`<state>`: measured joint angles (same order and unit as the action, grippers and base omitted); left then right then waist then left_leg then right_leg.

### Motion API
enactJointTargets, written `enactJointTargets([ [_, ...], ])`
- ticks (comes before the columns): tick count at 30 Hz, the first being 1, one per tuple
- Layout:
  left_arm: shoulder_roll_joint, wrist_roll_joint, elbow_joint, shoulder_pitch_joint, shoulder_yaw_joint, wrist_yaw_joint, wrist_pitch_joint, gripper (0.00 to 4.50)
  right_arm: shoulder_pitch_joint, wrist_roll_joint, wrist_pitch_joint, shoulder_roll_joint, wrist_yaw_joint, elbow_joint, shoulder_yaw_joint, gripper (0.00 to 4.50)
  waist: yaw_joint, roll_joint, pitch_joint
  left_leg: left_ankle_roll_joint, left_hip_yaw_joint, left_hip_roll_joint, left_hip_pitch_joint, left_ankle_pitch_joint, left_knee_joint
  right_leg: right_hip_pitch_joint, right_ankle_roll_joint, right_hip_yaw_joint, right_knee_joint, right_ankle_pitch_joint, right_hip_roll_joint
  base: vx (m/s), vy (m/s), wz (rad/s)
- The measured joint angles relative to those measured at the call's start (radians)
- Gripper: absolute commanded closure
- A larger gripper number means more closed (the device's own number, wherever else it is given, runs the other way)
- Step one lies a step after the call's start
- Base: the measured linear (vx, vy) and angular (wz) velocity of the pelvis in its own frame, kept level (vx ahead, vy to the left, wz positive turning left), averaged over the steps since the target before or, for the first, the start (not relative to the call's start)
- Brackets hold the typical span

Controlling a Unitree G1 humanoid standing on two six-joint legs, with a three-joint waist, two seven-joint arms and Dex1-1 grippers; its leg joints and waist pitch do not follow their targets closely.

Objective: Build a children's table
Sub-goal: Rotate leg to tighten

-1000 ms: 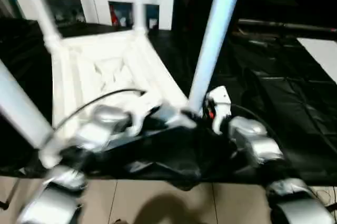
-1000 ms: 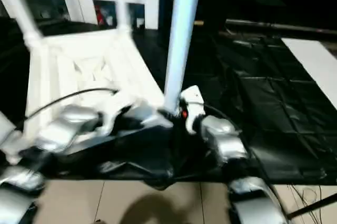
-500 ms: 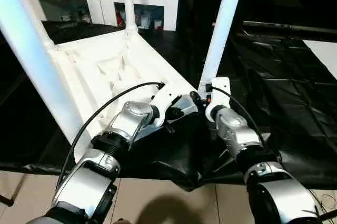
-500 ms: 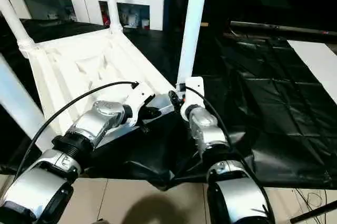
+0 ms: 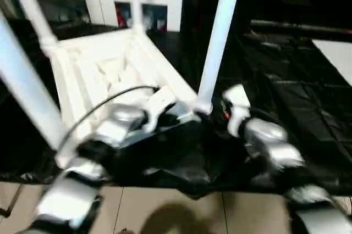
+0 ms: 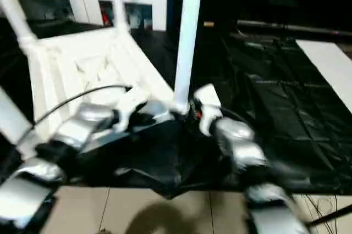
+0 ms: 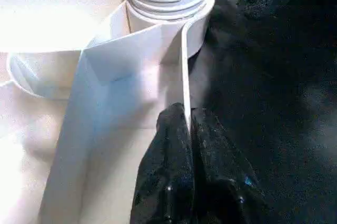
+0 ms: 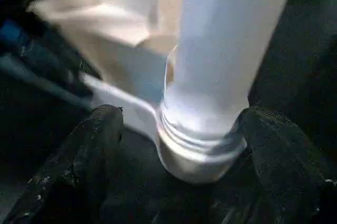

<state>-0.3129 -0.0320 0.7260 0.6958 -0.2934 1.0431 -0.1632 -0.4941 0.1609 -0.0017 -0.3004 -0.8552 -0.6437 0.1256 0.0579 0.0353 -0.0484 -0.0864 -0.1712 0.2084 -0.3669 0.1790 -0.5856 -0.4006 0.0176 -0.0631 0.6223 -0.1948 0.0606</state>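
1. The tabletop (image 5: 104, 72) is lying upside down on the black-sheeted worktable (image 5: 308, 85), ribbed underside up, with four white tube legs standing in its corner sockets.
2. The left gripper (image 7: 188, 129) is pinching the thin side wall of the tabletop just beside the near right corner socket (image 7: 197, 21), its two black fingers pressed together on the rim.
3. The right gripper (image 8: 202, 129) is straddling the base of the near right leg (image 5: 217, 42), one finger on each side with gaps showing; the fingers are apart and not squeezing the tube.
4. The leg's threaded collar (image 8: 202, 134) is showing above the socket, so the leg is probably not fully seated.
5. Risks, as I judge them:
   - If the right gripper closes off-centre, it could tilt the leg and jam or cross the threads.
   - Since the left grip is holding only a narrow edge, a hard twist could make the tabletop slip and slide on the sheet.
   - The tall legs are giving leverage, so a sideways knock could tip the whole table.
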Motion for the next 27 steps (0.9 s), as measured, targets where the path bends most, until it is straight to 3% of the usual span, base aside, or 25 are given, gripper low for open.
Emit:
enactJointTargets([
  [2, -0.029, 0.012, -0.020, -0.016, -0.011, 0.070, 0.024, 4.50, 0.014, 0.006, 0.004, -0.011, -0.048, 0.018, 0.002, 0.70, 0.001, 0.000, 0.000, 0.000, 0.000, 0.000, 0.000, 0.000, 0.000, -0.001, 0.001, 0.000, 0.000, 0.000, 0.000, 0.000, 0.000, 0.00],
  [9, -0.050, 0.019, -0.055, -0.029, -0.038, 0.181, 0.054, 4.50, 0.028, 0.010, 0.044, -0.012, -0.114, 0.092, 0.041, 0.70, 0.030, 0.000, 0.000, 0.001, -0.002, 0.000, -0.001, 0.000, 0.000, 0.002, 0.001, 0.001, -0.006, 0.000, 0.001, 0.000, 0.000, 0.00],
  [11, -0.054, 0.020, -0.057, -0.031, -0.038, 0.192, 0.056, 4.50, 0.034, 0.013, 0.051, -0.012, -0.118, 0.093, 0.045, 0.70, 0.031, 0.000, 0.000, 0.001, -0.002, 0.000, -0.001, 0.000, 0.000, 0.002, 0.001, 0.001, -0.007, 0.000, 0.001, 0.000, 0.000, 0.00],
  [12, -0.056, 0.020, -0.058, -0.031, -0.037, 0.196, 0.057, 4.50, 0.035, 0.016, 0.057, -0.014, -0.124, 0.097, 0.046, 0.98, 0.031, 0.000, 0.000, 0.001, -0.002, 0.000, -0.001, 0.000, 0.000, 0.002, 0.001, 0.001, -0.007, 0.000, 0.001, 0.000, 0.000, 0.00],
  [17, -0.066, 0.021, -0.068, -0.040, -0.035, 0.209, 0.060, 4.50, 0.038, 0.018, 0.067, -0.018, -0.135, 0.104, 0.043, 1.23, 0.031, 0.000, 0.000, 0.001, -0.002, 0.000, -0.001, 0.000, 0.001, 0.002, 0.001, 0.001, -0.007, 0.000, 0.001, 0.000, 0.000, 0.00],
  [22, -0.073, 0.022, -0.077, -0.046, -0.034, 0.220, 0.062, 4.50, 0.044, 0.021, 0.083, -0.018, -0.136, 0.118, 0.041, 1.78, 0.031, 0.000, 0.000, 0.001, -0.002, 0.000, -0.001, 0.000, 0.001, 0.002, 0.001, 0.001, -0.007, 0.000, 0.001, 0.000, 0.000, 0.00],
  [27, -0.075, 0.022, -0.083, -0.050, -0.031, 0.220, 0.061, 4.50, 0.044, 0.024, 0.089, -0.018, -0.135, 0.120, 0.041, 1.85, 0.031, 0.000, 0.000, 0.001, -0.002, 0.000, -0.001, 0.000, 0.001, 0.002, 0.001, 0.001, -0.007, 0.000, 0.001, 0.000, 0.000, 0.00],
])
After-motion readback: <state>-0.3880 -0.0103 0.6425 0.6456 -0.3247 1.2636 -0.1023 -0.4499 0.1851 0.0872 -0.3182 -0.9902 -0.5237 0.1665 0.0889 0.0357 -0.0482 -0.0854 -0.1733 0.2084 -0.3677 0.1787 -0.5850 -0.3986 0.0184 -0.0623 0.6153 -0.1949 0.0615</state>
